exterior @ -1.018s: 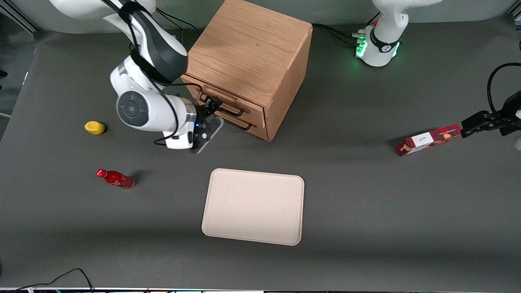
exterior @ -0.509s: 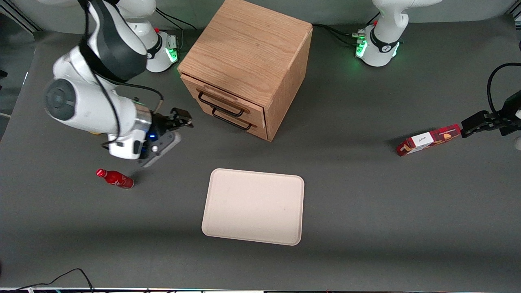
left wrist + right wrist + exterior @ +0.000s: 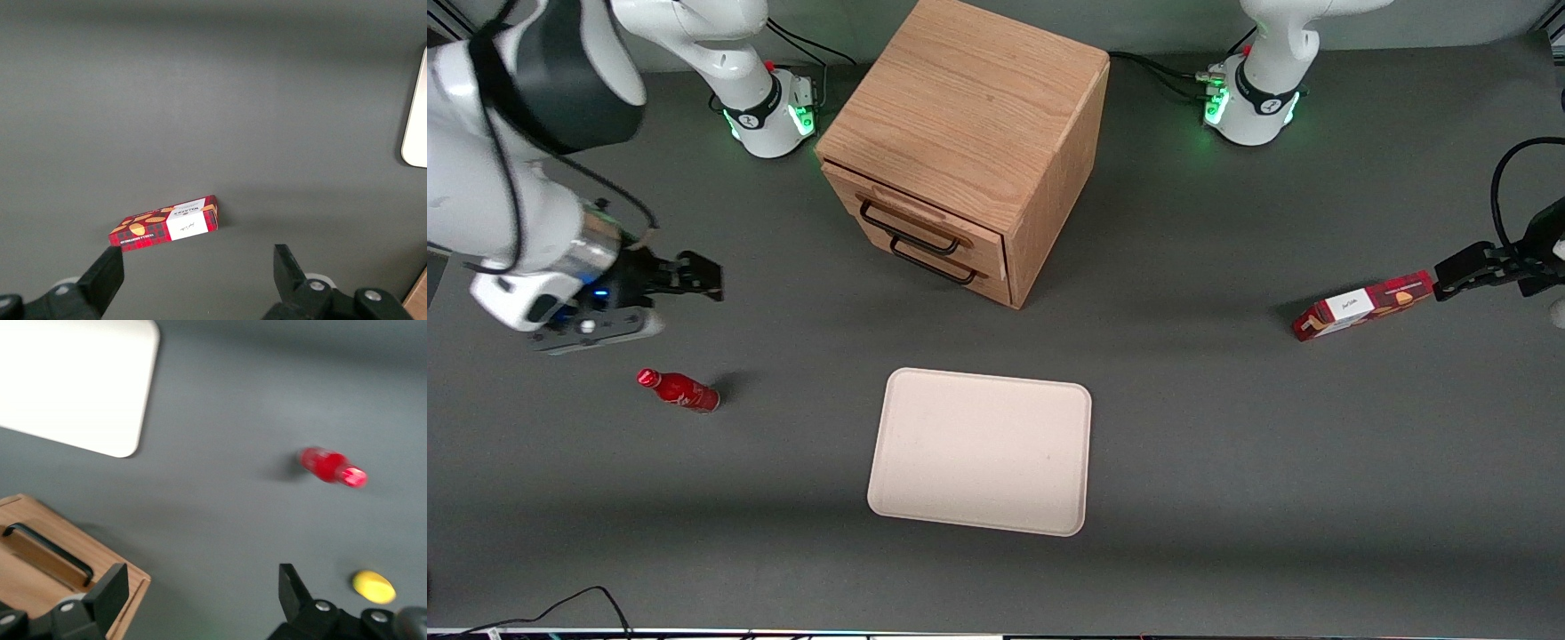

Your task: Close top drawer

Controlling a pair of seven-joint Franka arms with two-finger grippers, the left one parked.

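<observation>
We see the oak cabinet [image 3: 969, 133] with its top drawer [image 3: 911, 216] pushed in flush above the lower drawer [image 3: 934, 258], a beige tray [image 3: 983, 452] nearer the camera, the gripper [image 3: 704, 276] spread wide, empty, well apart toward the working arm's end, above bare table.

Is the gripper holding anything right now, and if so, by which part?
Nothing is held. The gripper is open and empty, above bare table toward the working arm's end, well clear of the top drawer.
</observation>
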